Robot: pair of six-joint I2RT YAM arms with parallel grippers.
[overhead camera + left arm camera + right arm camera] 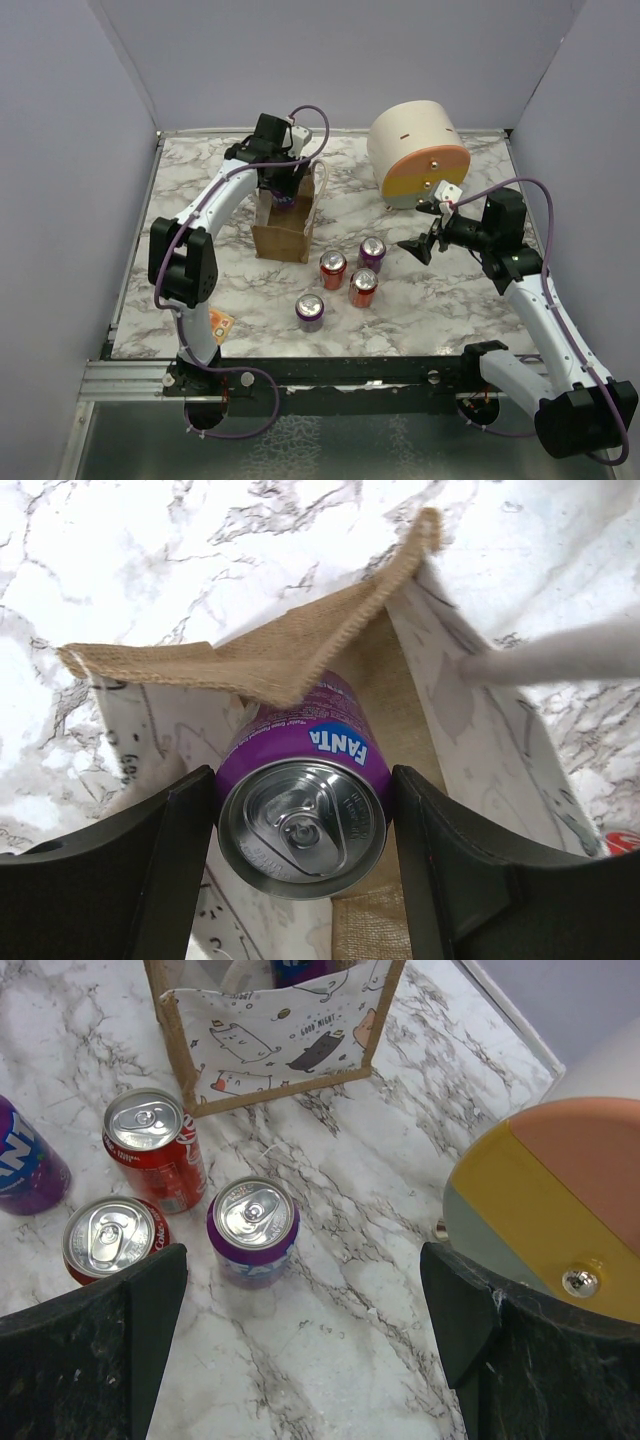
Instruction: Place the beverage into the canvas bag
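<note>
My left claw [300,825] grips the purple Fanta can [305,745] by its sides, just below the lid. The can's lower end sits inside the mouth of the canvas bag [283,232], which stands upright toward the far-left corner of the table [450,300]. My right claw [425,240] hangs wide, holding nothing, near the cream cylinder [418,150]. A red can [332,268] stands just right of the bag.
</note>
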